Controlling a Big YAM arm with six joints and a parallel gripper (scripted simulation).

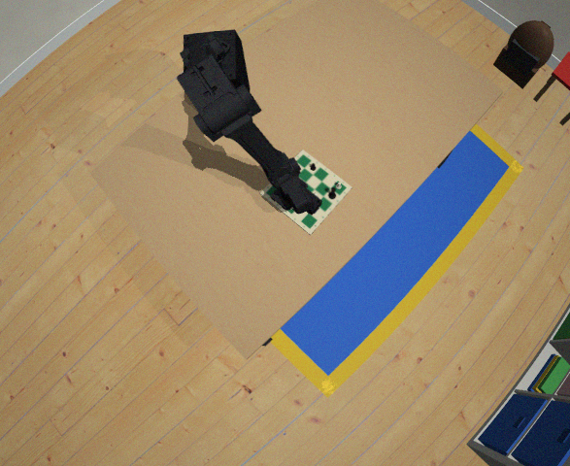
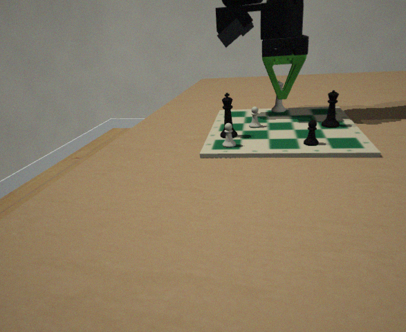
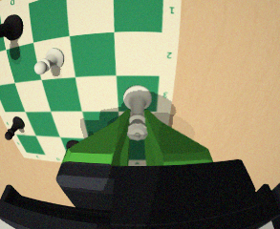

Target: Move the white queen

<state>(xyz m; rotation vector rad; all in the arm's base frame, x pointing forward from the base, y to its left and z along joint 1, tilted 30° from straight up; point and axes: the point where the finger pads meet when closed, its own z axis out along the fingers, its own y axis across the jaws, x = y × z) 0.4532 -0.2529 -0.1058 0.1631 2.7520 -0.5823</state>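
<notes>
My gripper (image 2: 281, 93), with green fingers, is shut on the white queen (image 2: 279, 103), which stands upright at the far edge of the green-and-cream chessboard (image 2: 289, 133). In the wrist view the queen (image 3: 136, 107) sits between the fingers, over the green square in column A beside the digit 3. In the top view my arm covers the queen and the near part of the board (image 1: 310, 188).
Other pieces stand upright on the board: a black king (image 2: 227, 115), a white pawn (image 2: 228, 135) before it, a second white pawn (image 2: 254, 117), a black pawn (image 2: 311, 132) and a black queen (image 2: 331, 109). A blue mat (image 1: 400, 250) lies to the right.
</notes>
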